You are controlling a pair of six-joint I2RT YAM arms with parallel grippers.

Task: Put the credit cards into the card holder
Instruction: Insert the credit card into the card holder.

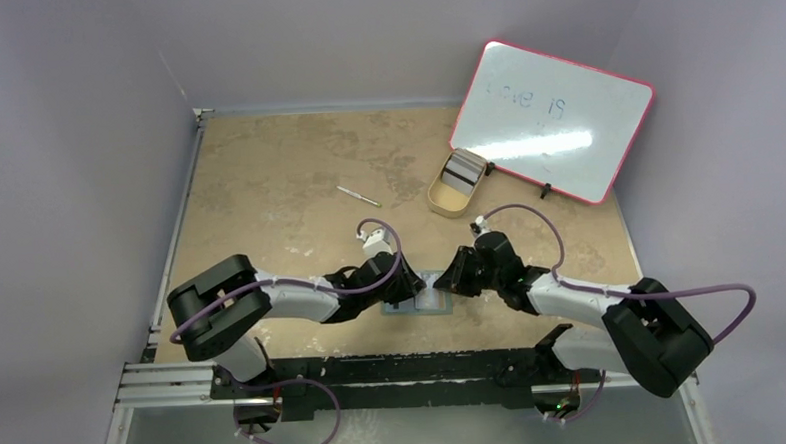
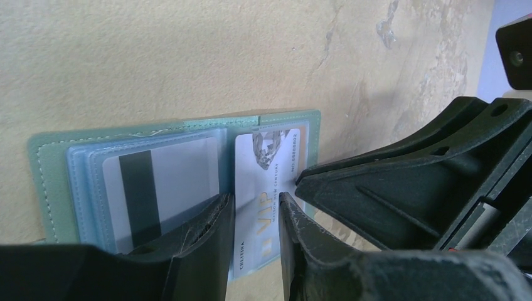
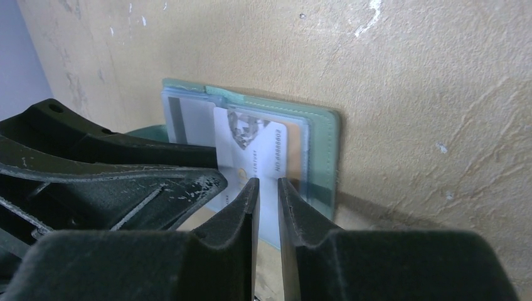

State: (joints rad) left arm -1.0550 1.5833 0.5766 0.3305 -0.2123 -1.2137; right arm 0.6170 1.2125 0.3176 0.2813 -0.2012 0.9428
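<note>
The card holder (image 1: pixel 431 302) lies open on the table near the front edge, between my two grippers. In the left wrist view the card holder (image 2: pixel 50 188) is grey-green with pale blue pockets. A card with a dark band (image 2: pixel 157 188) sits in its left pocket. A white VIP card (image 2: pixel 263 182) lies on the right half, its near end sticking out. My left gripper (image 2: pixel 256 197) is part open, its tips over this card. My right gripper (image 3: pixel 268 182) is nearly shut over the same card (image 3: pixel 251 147), gripping nothing. More credit cards (image 1: pixel 462 171) stand in a stack in the beige tray.
The beige oval tray (image 1: pixel 443 202) stands at the back right, by the pink-edged whiteboard (image 1: pixel 555 120) that leans on the wall. A thin pen (image 1: pixel 358 195) lies at mid table. The two grippers are very close together, with the right fingers (image 2: pixel 401 188) beside the left ones.
</note>
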